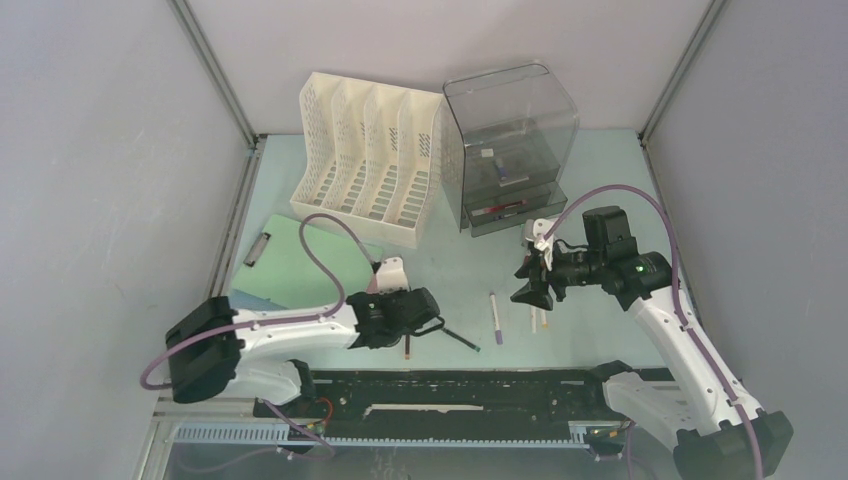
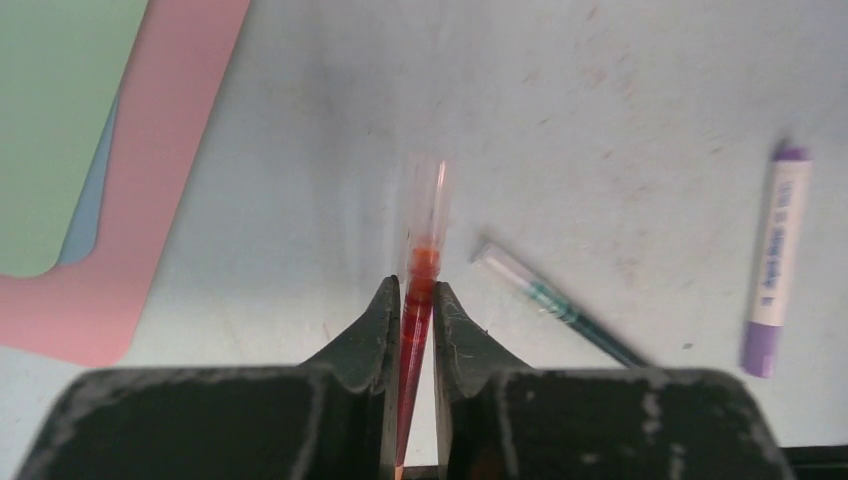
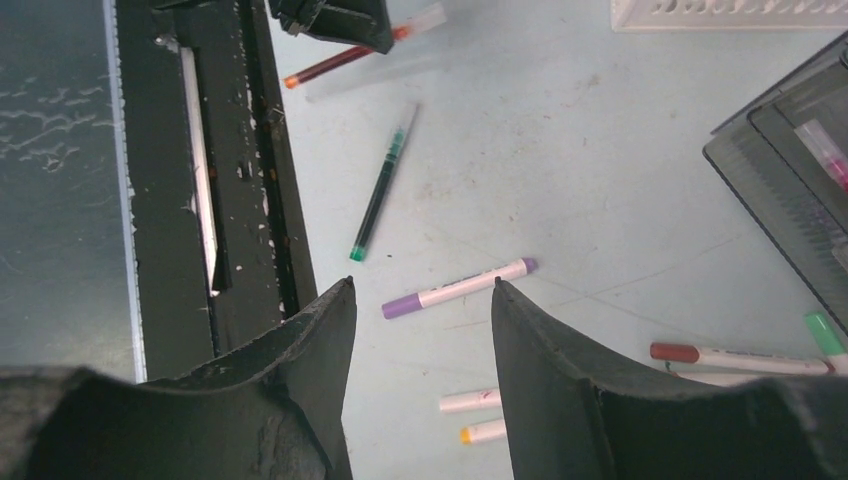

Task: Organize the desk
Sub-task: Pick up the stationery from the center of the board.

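Observation:
The desk is a pale mint-green tabletop. My left gripper sits low at the near middle, shut on a red pen whose clear cap sticks out past the fingertips. The red pen also shows in the right wrist view. A green pen and a purple marker lie to its right. My right gripper is open and empty, hovering above the purple marker and two white markers.
A white file rack and a smoky drawer unit stand at the back. A green clipboard lies on pink and blue sheets at the left. A red-capped marker lies by the drawers. A black rail runs along the near edge.

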### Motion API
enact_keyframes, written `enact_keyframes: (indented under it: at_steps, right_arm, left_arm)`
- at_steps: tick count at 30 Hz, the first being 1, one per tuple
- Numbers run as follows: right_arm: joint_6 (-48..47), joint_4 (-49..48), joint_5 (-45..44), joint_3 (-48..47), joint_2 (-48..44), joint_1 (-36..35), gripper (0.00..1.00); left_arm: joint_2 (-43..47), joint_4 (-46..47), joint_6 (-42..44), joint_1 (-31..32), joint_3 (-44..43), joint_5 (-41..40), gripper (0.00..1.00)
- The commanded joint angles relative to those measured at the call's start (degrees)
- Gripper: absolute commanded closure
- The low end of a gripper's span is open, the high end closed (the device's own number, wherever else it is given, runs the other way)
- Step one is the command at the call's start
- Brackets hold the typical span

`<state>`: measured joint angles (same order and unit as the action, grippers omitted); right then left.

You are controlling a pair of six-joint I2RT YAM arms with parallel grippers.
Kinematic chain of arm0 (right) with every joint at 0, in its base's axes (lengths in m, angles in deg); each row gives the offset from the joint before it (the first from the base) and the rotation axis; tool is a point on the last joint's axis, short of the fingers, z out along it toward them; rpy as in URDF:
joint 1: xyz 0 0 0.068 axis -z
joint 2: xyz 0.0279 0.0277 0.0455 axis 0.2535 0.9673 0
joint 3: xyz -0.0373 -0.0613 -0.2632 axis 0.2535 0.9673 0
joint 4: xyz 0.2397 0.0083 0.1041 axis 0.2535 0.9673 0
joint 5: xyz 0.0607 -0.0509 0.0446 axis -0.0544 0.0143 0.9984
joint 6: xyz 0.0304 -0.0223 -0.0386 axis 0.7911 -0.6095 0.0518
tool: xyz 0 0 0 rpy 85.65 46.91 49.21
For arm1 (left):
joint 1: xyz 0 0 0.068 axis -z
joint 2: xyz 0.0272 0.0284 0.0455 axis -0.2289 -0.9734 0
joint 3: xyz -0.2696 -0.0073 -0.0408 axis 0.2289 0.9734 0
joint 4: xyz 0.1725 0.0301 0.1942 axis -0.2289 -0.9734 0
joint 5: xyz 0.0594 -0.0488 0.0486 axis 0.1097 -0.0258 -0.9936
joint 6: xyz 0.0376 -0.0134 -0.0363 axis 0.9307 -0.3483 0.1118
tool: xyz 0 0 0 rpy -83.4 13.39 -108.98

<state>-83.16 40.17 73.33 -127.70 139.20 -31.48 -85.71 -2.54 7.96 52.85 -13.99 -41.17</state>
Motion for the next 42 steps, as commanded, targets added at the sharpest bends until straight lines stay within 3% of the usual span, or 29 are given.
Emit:
enact_keyframes:
  at_steps: [1, 10, 21, 32, 42]
  right_arm:
    - [0.84, 0.4, 4.74, -0.78, 0.1, 0.51, 0.4]
    - [1.64, 0.78, 11.98, -0.77, -0.48, 1.42, 0.4]
    - [6.42, -0.88, 21.35, -0.81, -1.28, 4.54, 0.41]
    - [11.26, -3.47, 24.38, -0.74, -1.2, 4.93, 0.4]
    - [28.57, -17.15, 18.51, 2.5, -2.25, 5.02, 0.4]
  left_arm:
    - [7.49, 13.05, 6.37, -1.33, 2.78, -3.8, 1.0]
    - [19.49, 42.27, 22.39, -3.34, 9.24, -3.64, 1.0]
    - [14.19, 71.16, 32.82, -5.26, 8.29, 9.06, 1.0]
    - [7.6, 88.7, 37.06, -5.48, 7.13, 21.55, 1.0]
    - [2.93, 97.56, 35.59, -5.53, 6.24, 26.63, 1.0]
